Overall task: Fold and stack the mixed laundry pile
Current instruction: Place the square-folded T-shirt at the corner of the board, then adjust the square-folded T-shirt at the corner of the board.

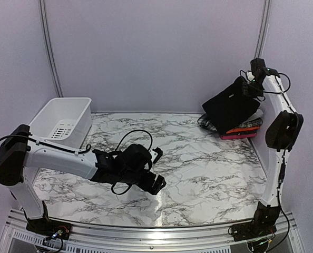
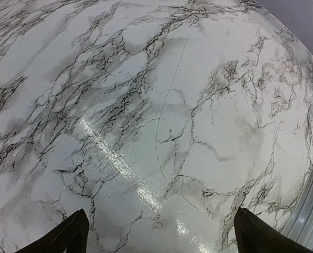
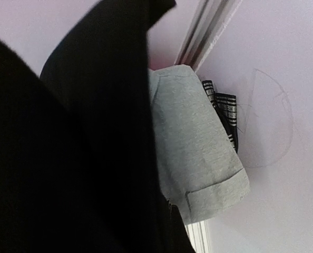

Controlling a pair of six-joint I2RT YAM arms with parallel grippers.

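My right gripper (image 1: 250,88) is raised at the far right corner and shut on the large black cloth (image 1: 229,107), which hangs over a stack of folded garments. The stack shows a black-and-white plaid piece (image 1: 250,124) and a red-pink piece (image 1: 240,135) at the bottom. In the right wrist view the black cloth (image 3: 67,158) fills the left and hides the fingers. A grey garment (image 3: 196,153) and the plaid piece (image 3: 226,108) lie behind it. My left gripper (image 1: 160,168) is open and empty, low over the bare marble table (image 2: 162,105); it also shows in the left wrist view (image 2: 159,234).
A white slotted basket (image 1: 61,121) stands at the back left of the table. Walls close in behind and on both sides. The right arm's upright links (image 1: 283,132) stand along the right edge.
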